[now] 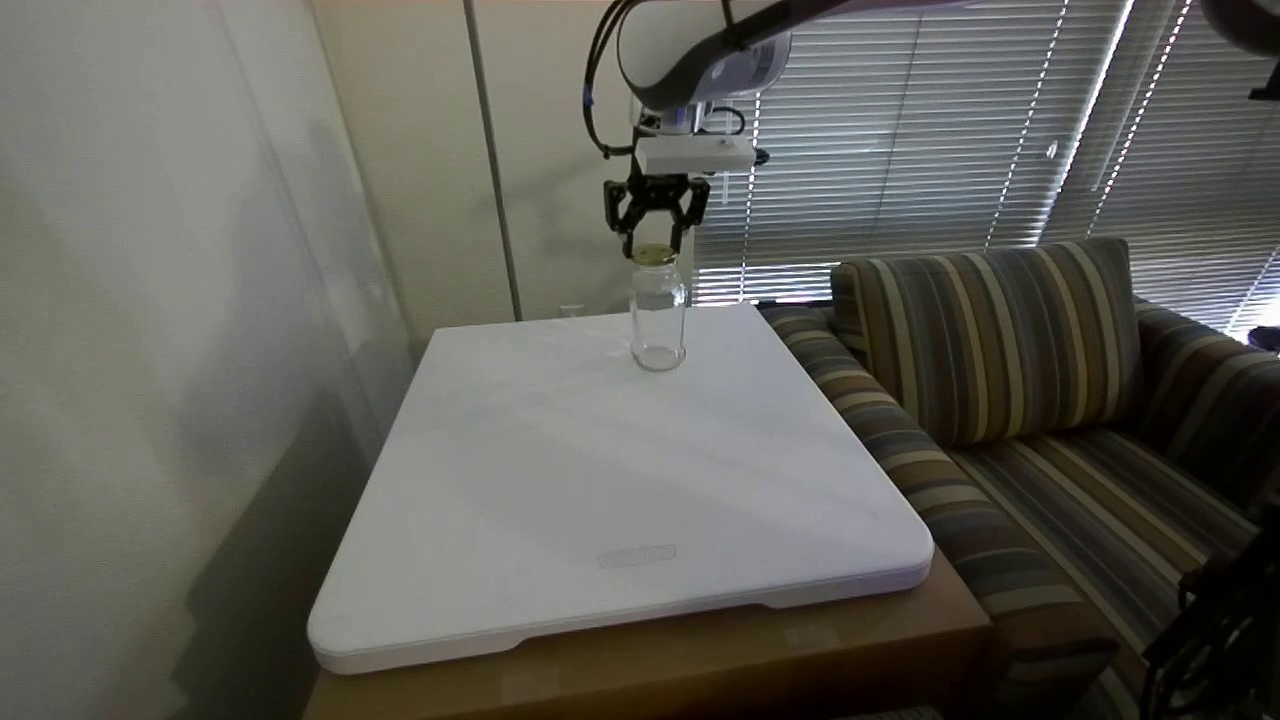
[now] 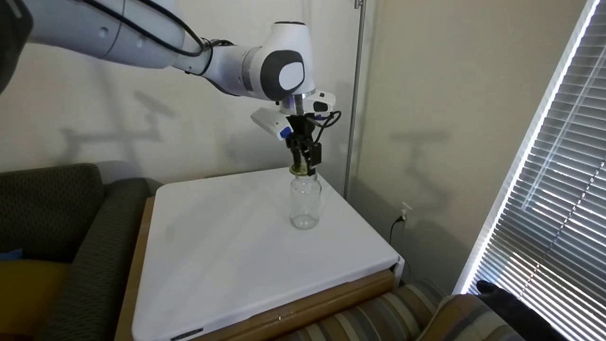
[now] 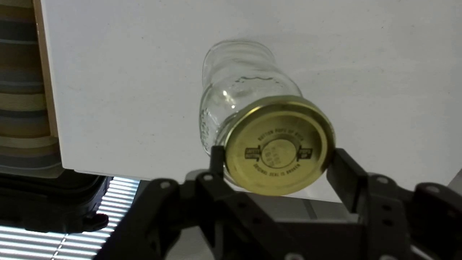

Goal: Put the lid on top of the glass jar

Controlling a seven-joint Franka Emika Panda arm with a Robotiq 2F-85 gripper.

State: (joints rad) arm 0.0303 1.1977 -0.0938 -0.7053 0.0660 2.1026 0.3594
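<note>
The glass jar (image 1: 658,325) stands upright near the far edge of the white board (image 1: 600,460); it also shows in an exterior view (image 2: 305,203). In the wrist view the jar (image 3: 245,79) is partly hidden behind the gold lid (image 3: 278,180). My gripper (image 3: 277,157) has one fingertip on each side of the lid and is shut on it. In both exterior views the lid (image 1: 655,256) (image 2: 297,171) is at the jar's mouth, below the gripper (image 1: 652,246). In the wrist view the lid looks centred between the fingers; I cannot tell whether it rests on the rim.
The board lies on a brown cardboard box (image 1: 800,650). A striped armchair (image 1: 990,350) stands beside it. White walls (image 1: 200,300) and window blinds (image 1: 880,160) are close by. A dark green sofa (image 2: 52,213) shows in an exterior view.
</note>
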